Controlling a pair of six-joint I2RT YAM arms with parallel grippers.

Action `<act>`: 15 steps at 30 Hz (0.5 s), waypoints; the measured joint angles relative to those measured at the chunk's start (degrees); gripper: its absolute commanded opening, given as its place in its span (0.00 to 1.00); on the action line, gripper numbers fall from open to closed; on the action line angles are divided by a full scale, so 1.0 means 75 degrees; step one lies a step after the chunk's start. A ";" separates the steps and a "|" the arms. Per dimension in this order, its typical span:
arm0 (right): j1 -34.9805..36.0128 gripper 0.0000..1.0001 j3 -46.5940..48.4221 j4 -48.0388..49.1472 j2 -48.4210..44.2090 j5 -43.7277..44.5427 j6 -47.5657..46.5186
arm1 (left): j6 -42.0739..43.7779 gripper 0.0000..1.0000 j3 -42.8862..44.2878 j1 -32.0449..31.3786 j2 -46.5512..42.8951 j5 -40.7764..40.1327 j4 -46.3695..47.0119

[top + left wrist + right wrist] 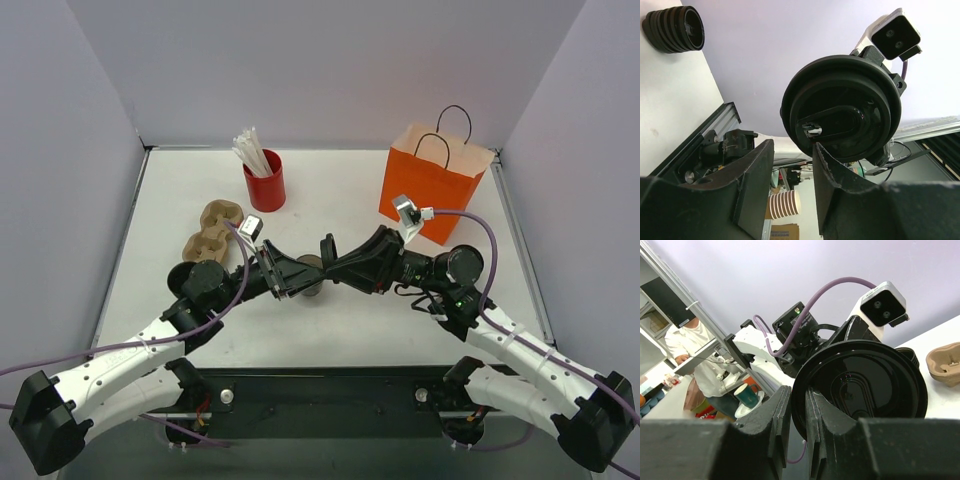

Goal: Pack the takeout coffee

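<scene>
Right gripper (pixel 797 392): pinching black lid (pixel 860 385) by its rim.
Left gripper (pixel 792 146): spread; same lid just ahead of its fingertips.

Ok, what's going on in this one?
The two arms meet over the middle of the table around one black lid. The right gripper is pinched on the lid's rim. The left gripper faces the lid with its jaws apart, not gripping. Neither wrist view shows a cup under the lid. The orange bag, the pulp carrier and the red cup of sticks stand behind, untouched.
</scene>
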 measured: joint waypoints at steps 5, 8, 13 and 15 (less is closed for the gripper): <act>0.0038 0.18 -0.0157 0.0227 0.0003 0.0061 0.0085 | -0.0009 0.42 0.0000 0.0000 0.0000 -0.0006 0.0000; 0.0038 0.17 -0.0291 0.0417 0.0015 0.0096 0.0163 | -0.0047 0.33 0.0000 0.0000 0.0000 -0.0009 0.0003; 0.0047 0.18 -0.0437 0.0659 0.0052 0.0140 0.0259 | -0.0146 0.29 0.0000 0.0020 0.0079 -0.0085 0.0038; 0.0064 0.18 -0.0507 0.0804 0.0061 0.0137 0.0303 | -0.0187 0.37 0.0000 0.0020 0.0134 -0.0117 0.0035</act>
